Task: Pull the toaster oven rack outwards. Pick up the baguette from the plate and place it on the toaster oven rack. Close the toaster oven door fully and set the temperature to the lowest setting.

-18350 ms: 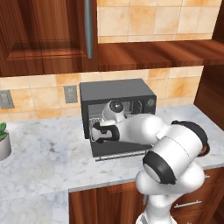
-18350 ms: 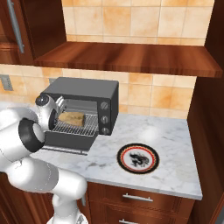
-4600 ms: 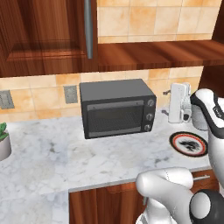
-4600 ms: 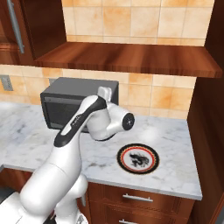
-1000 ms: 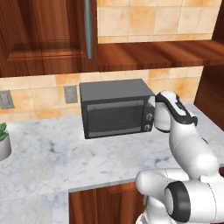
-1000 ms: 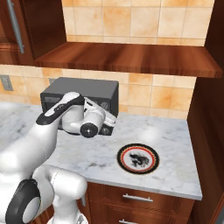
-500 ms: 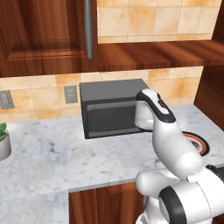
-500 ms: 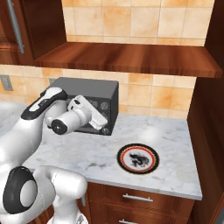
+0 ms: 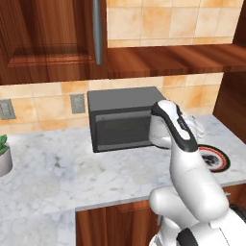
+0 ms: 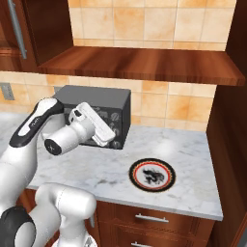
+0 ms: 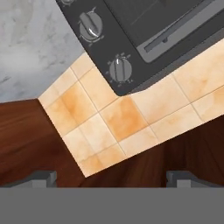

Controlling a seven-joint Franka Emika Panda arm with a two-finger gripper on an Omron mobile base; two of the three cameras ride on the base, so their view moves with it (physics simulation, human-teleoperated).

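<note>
Your arm is still at the oven (image 9: 126, 122); door (image 9: 122, 130) now shut; gripper (image 11: 111, 177) spread, empty; knobs (image 11: 119, 68) ahead; baguette presumably inside; temperature remains.

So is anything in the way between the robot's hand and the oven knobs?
Nothing visible is. The hand view shows the toaster oven knobs past the open fingertips, with only bare air between.
</note>
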